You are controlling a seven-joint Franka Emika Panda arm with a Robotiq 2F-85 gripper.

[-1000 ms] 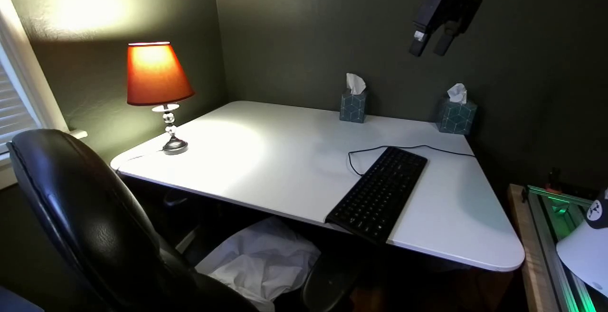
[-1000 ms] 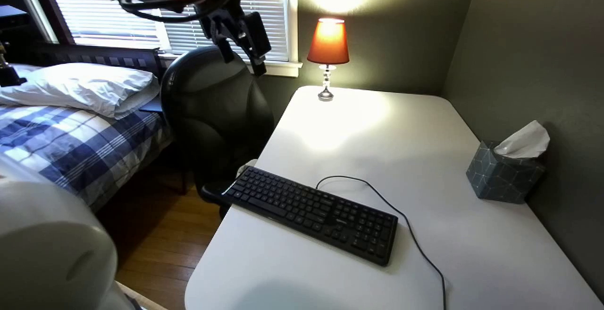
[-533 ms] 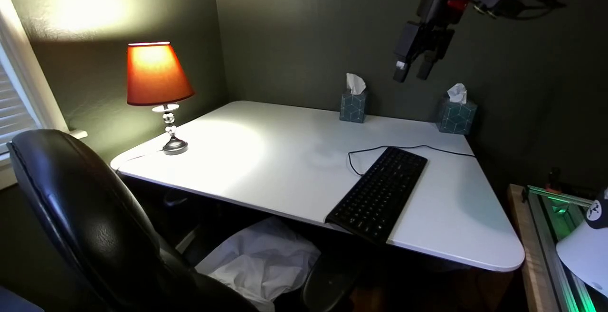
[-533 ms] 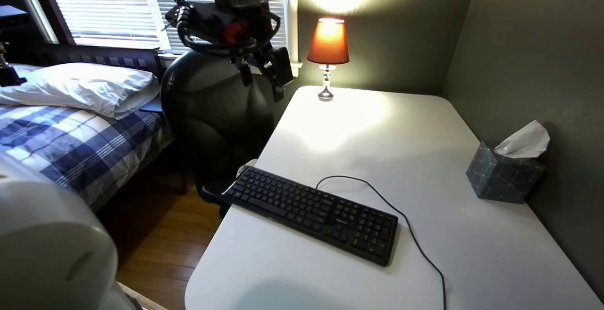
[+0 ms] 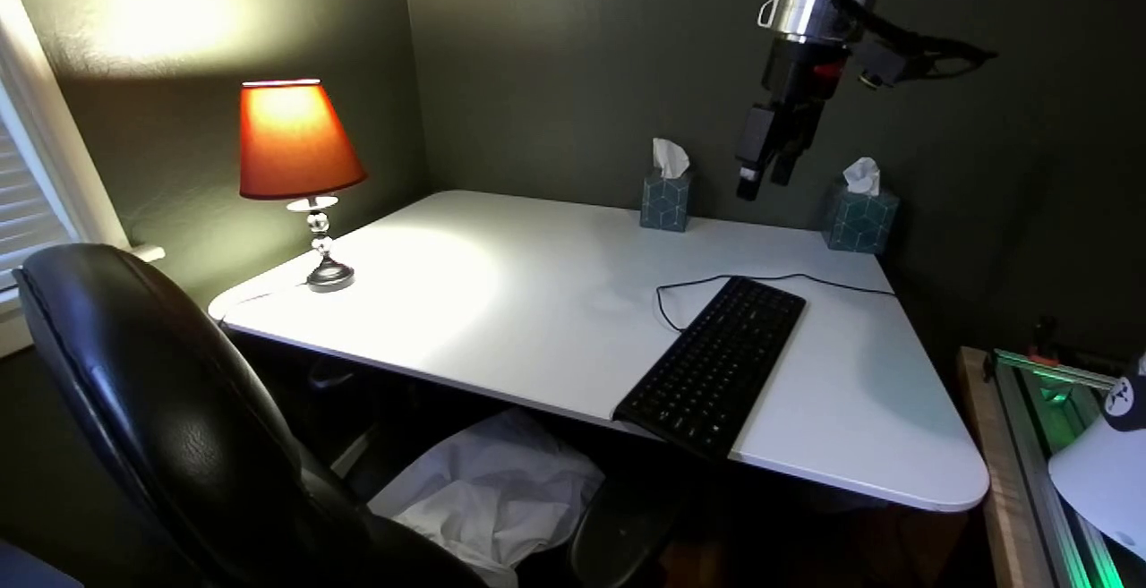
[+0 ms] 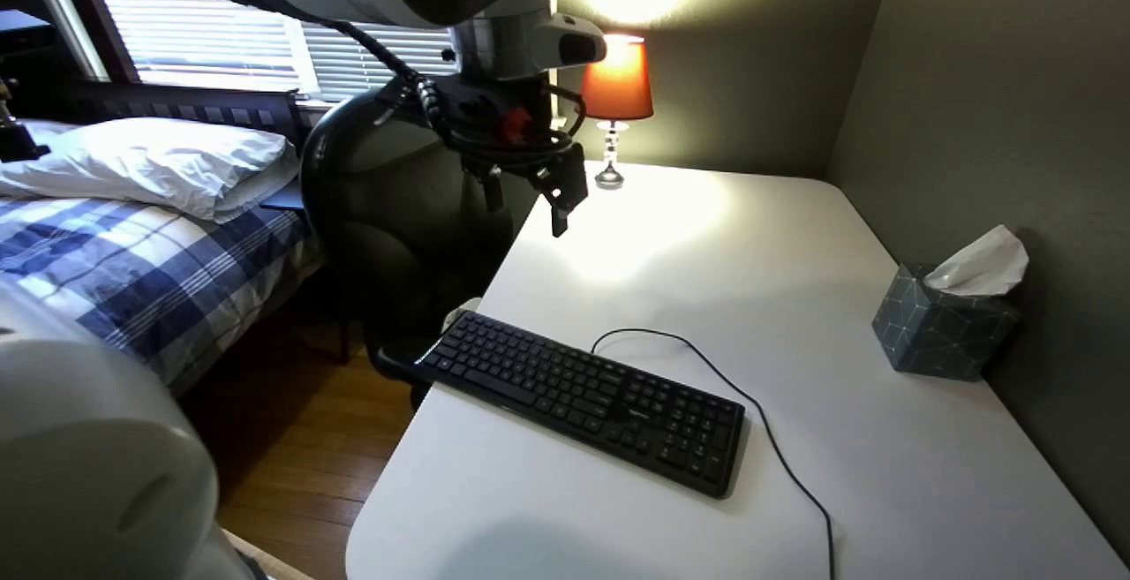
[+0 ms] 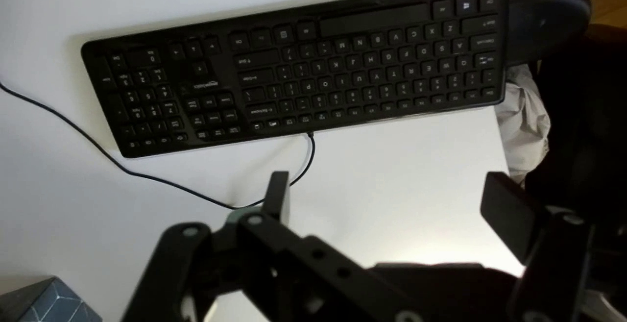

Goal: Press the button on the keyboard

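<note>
Locate the keyboard (image 7: 296,67) flat on the counter (image 5: 537,293), with the Caps Lock end overhanging the counter's edge near the black chair (image 6: 397,218). In the wrist view, read the legends upside down: small brand mark (image 7: 205,85), "amazonbasics"; Q, W, E, R, T, Y in one run on the letter keys (image 7: 376,76); "Enter" and "Backspace" on wider keys (image 7: 259,76); digits on the number pad (image 7: 144,95); Windows logo (image 7: 466,5) near the overhanging corner. Find function-row print too fine to read. Trace the thin black cable (image 7: 128,171) from the keyboard's rear edge across the counter. Note the claw (image 7: 389,189) released, with fingers (image 7: 278,194) set well apart, suspended above the counter and away from the keyboard in both exterior views. Observe, in an exterior view, a round emblem (image 5: 1119,397) on the white robot base (image 5: 1101,490), with detail too small to tell. See also a tissue box (image 5: 665,205) and another tissue box (image 5: 861,223) on the counter, patterned with pale lines.
</note>
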